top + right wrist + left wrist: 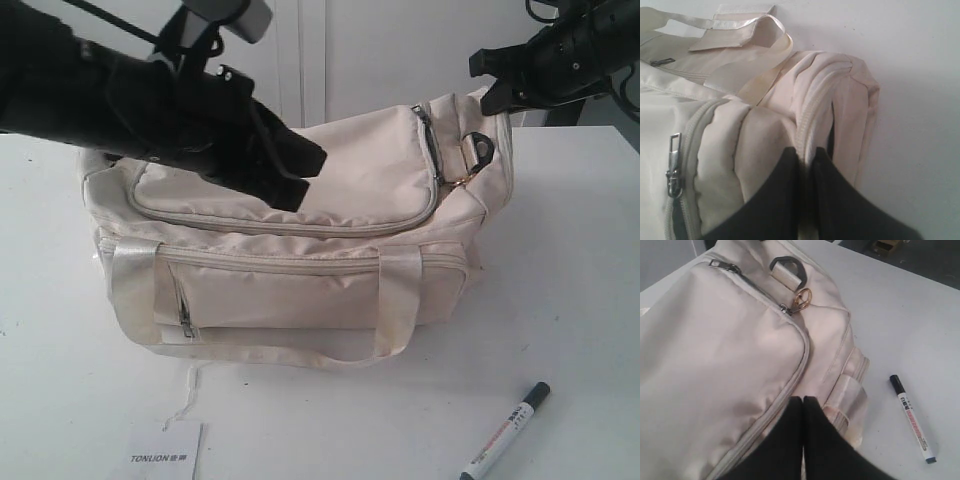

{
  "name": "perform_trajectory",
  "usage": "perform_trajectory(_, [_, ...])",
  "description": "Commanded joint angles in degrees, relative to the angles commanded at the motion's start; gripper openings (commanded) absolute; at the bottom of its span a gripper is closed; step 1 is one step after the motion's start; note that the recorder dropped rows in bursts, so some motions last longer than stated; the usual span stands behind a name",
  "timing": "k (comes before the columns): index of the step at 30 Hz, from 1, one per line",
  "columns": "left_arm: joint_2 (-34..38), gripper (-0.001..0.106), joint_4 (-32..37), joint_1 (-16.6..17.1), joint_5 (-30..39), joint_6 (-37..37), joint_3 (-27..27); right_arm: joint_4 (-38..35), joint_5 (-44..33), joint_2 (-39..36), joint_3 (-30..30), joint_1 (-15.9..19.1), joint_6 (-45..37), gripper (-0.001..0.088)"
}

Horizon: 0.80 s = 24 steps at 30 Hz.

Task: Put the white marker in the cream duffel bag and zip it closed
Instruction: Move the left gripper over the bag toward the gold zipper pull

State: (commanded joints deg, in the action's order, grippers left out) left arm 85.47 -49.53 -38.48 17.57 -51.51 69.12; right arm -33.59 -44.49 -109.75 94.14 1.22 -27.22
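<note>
nothing is done: the white marker (505,432) lies by the table's front edge outside the mostly zipped cream duffel bag (300,260), left gripper (803,399) closed empty above it, right gripper (806,153) pinching its end.

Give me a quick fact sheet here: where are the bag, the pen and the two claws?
bag: cream duffel bag on the white table, top flap down, dark gap along the zip at its right end
marker: white marker lying on the table off the bag's pocket side, untouched
left gripper: shut, empty, tips on the bag's top by the flap edge
right gripper: closed on a fold at the bag's right end
card: white TONLION card on the table, lower left of the exterior view
</note>
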Motion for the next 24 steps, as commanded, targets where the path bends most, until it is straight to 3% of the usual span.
perform_trajectory(7, [4.5,0.0,0.3,-1.0,-0.3,-1.2,4.6,0.0,-0.1,0.0,0.0,0.0,0.0,0.0])
perform_trajectory(24, [9.3,0.0,0.3,-1.1,-1.3,-2.5,9.1,0.0,-0.1,0.0,0.0,0.0,0.0,0.0])
